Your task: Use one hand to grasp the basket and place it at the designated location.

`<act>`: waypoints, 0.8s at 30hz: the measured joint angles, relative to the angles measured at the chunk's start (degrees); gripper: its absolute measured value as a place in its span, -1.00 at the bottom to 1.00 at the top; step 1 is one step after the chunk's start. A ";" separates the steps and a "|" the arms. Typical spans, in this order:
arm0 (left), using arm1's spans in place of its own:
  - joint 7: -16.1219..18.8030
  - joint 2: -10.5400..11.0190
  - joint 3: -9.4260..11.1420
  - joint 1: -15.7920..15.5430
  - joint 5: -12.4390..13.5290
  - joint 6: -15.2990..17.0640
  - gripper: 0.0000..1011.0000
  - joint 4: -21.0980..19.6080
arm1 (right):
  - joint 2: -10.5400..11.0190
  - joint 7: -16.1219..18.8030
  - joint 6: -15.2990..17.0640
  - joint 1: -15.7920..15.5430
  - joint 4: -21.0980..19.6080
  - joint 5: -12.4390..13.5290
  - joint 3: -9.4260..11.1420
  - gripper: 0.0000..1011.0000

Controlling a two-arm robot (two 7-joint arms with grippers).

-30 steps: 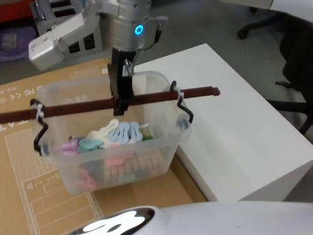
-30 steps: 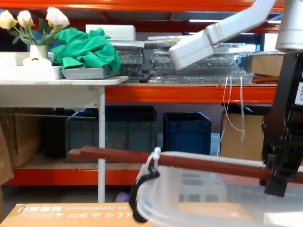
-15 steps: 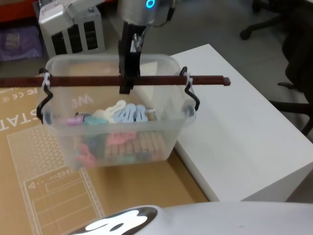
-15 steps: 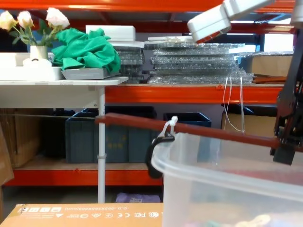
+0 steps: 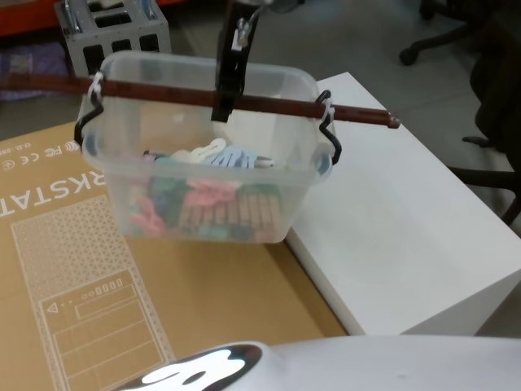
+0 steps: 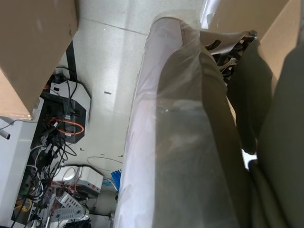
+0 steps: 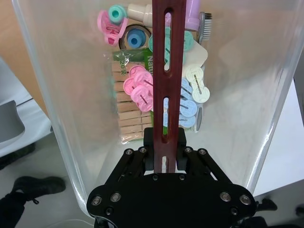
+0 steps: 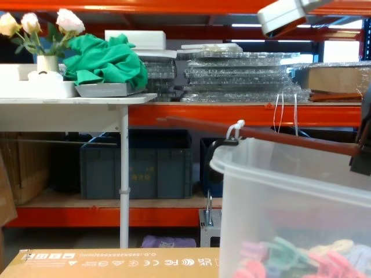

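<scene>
The basket (image 5: 146,199) is a translucent whitish tub hanging in the air over the cardboard. It holds pink, teal and blue clips (image 7: 142,85) and wooden pegs. A reddish-brown bar handle (image 5: 281,104) spans its rim on black wire hooks (image 5: 329,134). My right gripper (image 5: 223,104) comes down from above and is shut on the middle of that bar (image 7: 168,71). The right wrist view shows the black fingers (image 7: 153,145) clamped on both sides of it. In the chest view the basket (image 8: 278,202) sits low right, with the bar (image 8: 278,134) above it and the gripper (image 8: 362,156) at the right edge.
A flat cardboard box (image 5: 73,277) lies under the basket, with a white table (image 5: 399,220) beside it on the right. A grey block (image 5: 114,28) stands behind and an office chair (image 5: 488,90) at far right. Dark blue crates (image 8: 151,165) sit under orange shelving across the room.
The right gripper has lifted the basket by its bar, carrying it farther from me and a little toward the white table. The bar has tilted, its right end lower.
</scene>
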 joint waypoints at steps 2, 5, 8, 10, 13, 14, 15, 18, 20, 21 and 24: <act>0.00 0.00 0.00 0.00 0.00 0.00 -1.00 0.00 | 0.17 0.10 0.42 0.05 0.56 -0.07 0.23 -0.53; 0.00 0.00 0.00 0.01 0.00 0.00 -1.00 0.00 | 0.44 0.30 1.30 0.12 1.73 -0.21 0.64 -0.53; 0.00 0.00 0.00 0.00 0.00 0.00 -1.00 0.00 | 0.69 0.49 2.02 0.13 2.97 -0.50 1.06 -0.53; 0.00 0.00 0.00 0.00 0.00 0.00 -1.00 0.01 | 0.91 0.59 2.57 0.14 3.95 -0.79 1.36 -0.53; 0.00 0.00 0.00 0.00 0.00 0.00 -1.00 0.00 | 1.14 0.77 3.31 0.11 5.30 -1.08 1.76 -0.54; 0.00 0.00 0.00 0.00 0.00 0.00 -1.00 0.00 | 1.20 0.83 3.50 0.10 5.63 -1.14 1.84 -0.53; 0.00 0.00 0.00 0.00 0.00 0.00 -1.00 0.00 | 1.31 0.95 3.86 0.09 6.34 -1.30 2.02 -0.53; 0.00 0.00 0.00 0.00 0.00 0.00 -1.00 0.00 | 1.42 1.14 4.41 0.06 7.44 -1.58 2.27 -0.53; 0.00 0.00 0.00 0.00 0.00 0.00 -1.00 0.00 | 1.56 1.31 4.92 0.05 8.35 -1.84 2.54 -0.53; 0.00 0.00 0.00 0.00 0.00 0.00 -1.00 0.00 | 1.64 1.36 5.10 0.04 8.68 -1.89 2.64 -0.53; 0.00 0.00 0.00 0.00 0.00 0.00 -1.00 0.00 | 1.97 1.50 5.91 0.04 9.84 -2.26 3.04 -0.53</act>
